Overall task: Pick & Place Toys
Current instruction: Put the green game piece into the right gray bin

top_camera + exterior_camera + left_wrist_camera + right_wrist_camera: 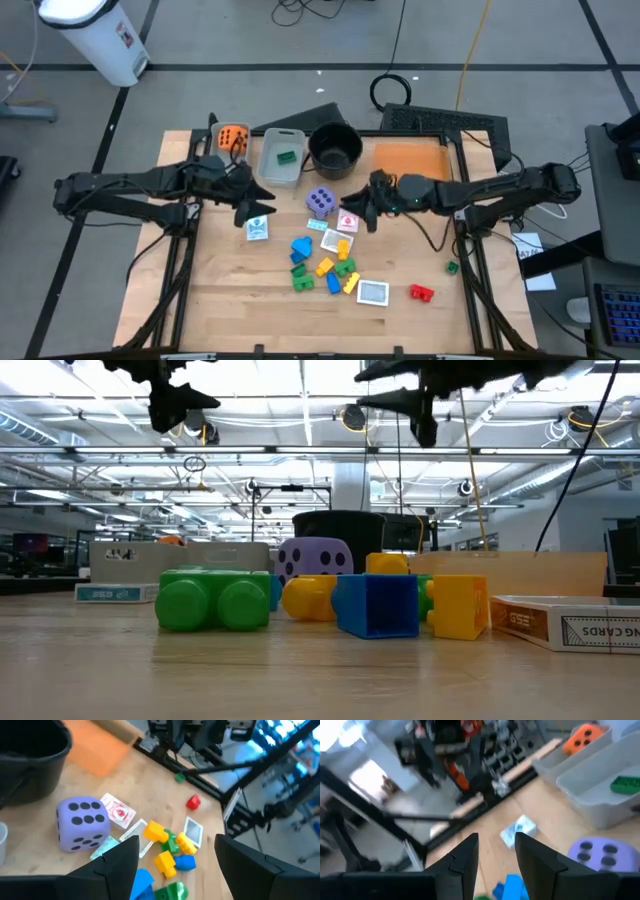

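Nearest the counter's (200,310) front edge lie a white-edged picture card (372,292) and a red block (421,292), the red one off by itself to the right. Just behind them sits the main heap: green blocks (300,276), yellow blocks (337,268) and blue blocks (301,247) pushed close together, so any pick there will need a careful descent between neighbours. A lone small green block (452,267) lies by the right edge.

Behind the heap are more cards, one with a red picture (347,222), and a bluish card (257,229) to the left. The purple die (320,201) stands in the middle, between my two tools.

My left tool (252,205) hangs above the counter beside the bluish card, fingers spread wide with nothing between them, looking down over the die and the heap; I judge it poised to choose a toy. My right tool (358,212) hovers over the red-pictured card, jaws parted by a narrow gap, holding nothing.

Farther back, a grey bin (270,172) already holds a green block (286,156), and the bin beside it (222,145) holds the orange die (232,137), so sorting looks begun but mostly ahead. The round black pot (334,148) stands beside them.
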Controlling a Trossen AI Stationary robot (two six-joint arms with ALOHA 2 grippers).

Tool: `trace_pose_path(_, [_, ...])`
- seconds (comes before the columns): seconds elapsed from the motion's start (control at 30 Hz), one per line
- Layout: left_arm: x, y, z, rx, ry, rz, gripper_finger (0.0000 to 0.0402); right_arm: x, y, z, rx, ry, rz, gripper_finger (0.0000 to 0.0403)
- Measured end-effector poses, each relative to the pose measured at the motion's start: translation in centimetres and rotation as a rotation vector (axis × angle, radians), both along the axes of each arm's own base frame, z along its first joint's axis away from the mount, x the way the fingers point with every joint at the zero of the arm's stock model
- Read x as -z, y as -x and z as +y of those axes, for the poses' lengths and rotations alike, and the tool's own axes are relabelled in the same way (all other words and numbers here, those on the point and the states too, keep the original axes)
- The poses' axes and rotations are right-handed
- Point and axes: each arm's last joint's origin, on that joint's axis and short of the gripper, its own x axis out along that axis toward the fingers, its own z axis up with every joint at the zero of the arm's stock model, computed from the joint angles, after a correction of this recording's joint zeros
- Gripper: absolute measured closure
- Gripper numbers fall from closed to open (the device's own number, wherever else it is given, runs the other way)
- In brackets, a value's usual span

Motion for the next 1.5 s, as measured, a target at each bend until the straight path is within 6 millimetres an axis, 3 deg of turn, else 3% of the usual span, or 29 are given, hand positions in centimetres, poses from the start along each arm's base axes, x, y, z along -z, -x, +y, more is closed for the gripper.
trace_pose_path(0.1, [0.2,-0.2,0.0,0.029,-0.059,0.012,0.0135,-1.7,-0.8,2.0,-0.059,0.04,0.107,0.0277])
trace_pose_path(0.27, [0.4,-0.1,0.0,0.052,-0.111,0.023,0.0135,-2.7,-1.1,5.7,-0.212,0.123,0.456,0.0277])
trace_pose_path(0.4, [0.5,0.0,-0.1,0.064,-0.135,0.03,0.0135,-1.8,0.1,8.3,-0.428,0.164,0.811,0.0277])
trace_pose_path(0.53, [0.7,0.1,-0.1,0.067,-0.134,0.058,0.0135,-0.4,2.0,9.8,-0.637,0.05,1.129,0.0277])
trace_pose_path(0.7, [1.0,0.2,-0.1,0.07,-0.132,0.087,0.0135,0.8,4.3,10.3,-0.673,-0.02,1.462,0.0277])
trace_pose_path(1.17, [1.3,0.4,-0.1,0.083,-0.148,0.126,0.0135,6.3,6.9,9.4,-0.552,-0.095,1.737,0.0277])
trace_pose_path(1.5, [1.3,0.5,-0.1,0.082,-0.146,0.128,0.0135,9.6,8.0,9.2,-0.587,-0.202,1.758,0.0264])
